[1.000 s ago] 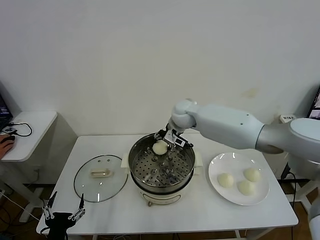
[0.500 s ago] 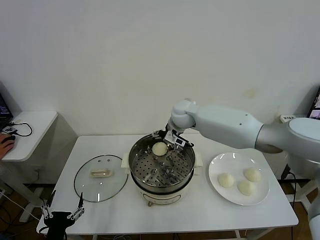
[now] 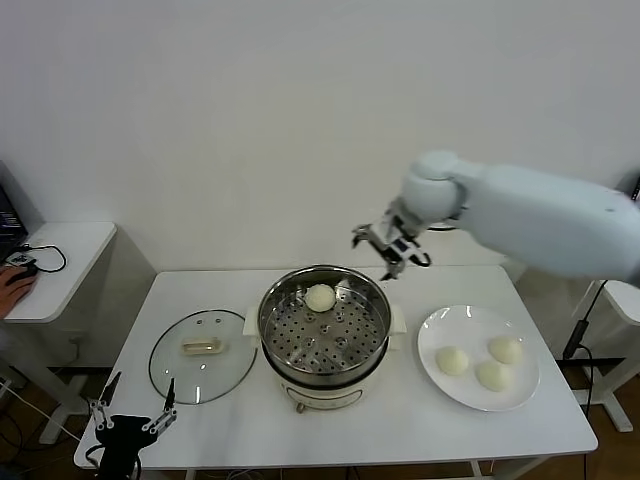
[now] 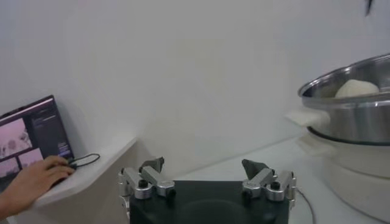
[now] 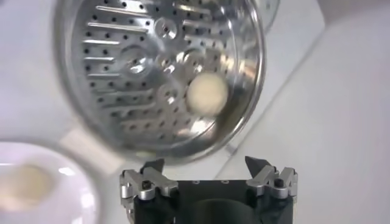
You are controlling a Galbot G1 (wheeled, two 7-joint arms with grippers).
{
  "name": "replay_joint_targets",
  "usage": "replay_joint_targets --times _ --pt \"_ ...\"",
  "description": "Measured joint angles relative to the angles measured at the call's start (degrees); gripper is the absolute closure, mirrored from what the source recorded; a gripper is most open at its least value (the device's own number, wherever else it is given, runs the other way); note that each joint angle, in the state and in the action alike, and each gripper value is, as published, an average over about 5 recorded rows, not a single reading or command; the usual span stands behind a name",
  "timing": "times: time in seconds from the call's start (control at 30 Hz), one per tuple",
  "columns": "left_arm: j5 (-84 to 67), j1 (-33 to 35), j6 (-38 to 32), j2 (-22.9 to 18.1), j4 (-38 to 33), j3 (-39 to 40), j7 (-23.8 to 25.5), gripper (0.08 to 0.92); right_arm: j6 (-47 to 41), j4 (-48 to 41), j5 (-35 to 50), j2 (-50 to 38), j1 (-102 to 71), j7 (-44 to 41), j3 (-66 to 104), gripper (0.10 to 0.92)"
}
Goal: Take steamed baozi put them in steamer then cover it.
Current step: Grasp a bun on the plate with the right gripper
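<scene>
On the white table (image 3: 250,420), the steamer (image 3: 322,335) is sitting at the centre with its perforated tray exposed and uncovered. One bun (image 3: 319,297) is lying inside it at about twelve o'clock, close against the back wall; the right wrist view is showing the same bun (image 5: 207,95) resting on the tray near the rim. The right gripper (image 3: 392,248) is hovering in the air at roughly one o'clock from the pot, above and behind its rim, apart from it, with its jaws spread wide and holding nothing. Three more buns (image 3: 485,362) are sitting on the white plate (image 3: 435,335) at three o'clock from the steamer. The glass lid (image 3: 202,355) is lying flat on the table at nine o'clock from the pot, just beside it, handle up. The left gripper (image 3: 130,420) is waiting low off the table's front left corner, at about eight o'clock, with its jaws also standing open and empty.
</scene>
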Motion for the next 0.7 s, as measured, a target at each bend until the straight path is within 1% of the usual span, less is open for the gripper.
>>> replay_joint_targets --times 0.17,0.37,0.53,0.7 --pt "-0.6 0.2 0.3 0.9 -0.2 0.3 0.2 0.177 -4.0 4.7 0.3 -9.3 -1.6 -0.8 0.9 0.202" --pt "-1.1 0.1 0.9 1.3 -0.5 0.6 0.4 0.177 -6.8 7.4 -1.2 -17.6 -8.4 -1.0 5.3 0.203" --pt "-1.0 0.1 1.3 1.1 -0.6 1.0 0.5 0.177 -7.6 7.7 -3.5 -21.2 -18.3 -0.9 12.1 0.203" --pt "-1.2 0.1 1.6 0.9 -0.6 0.7 0.5 0.177 -7.4 5.8 -6.4 -22.1 -28.1 -0.6 18.9 0.202"
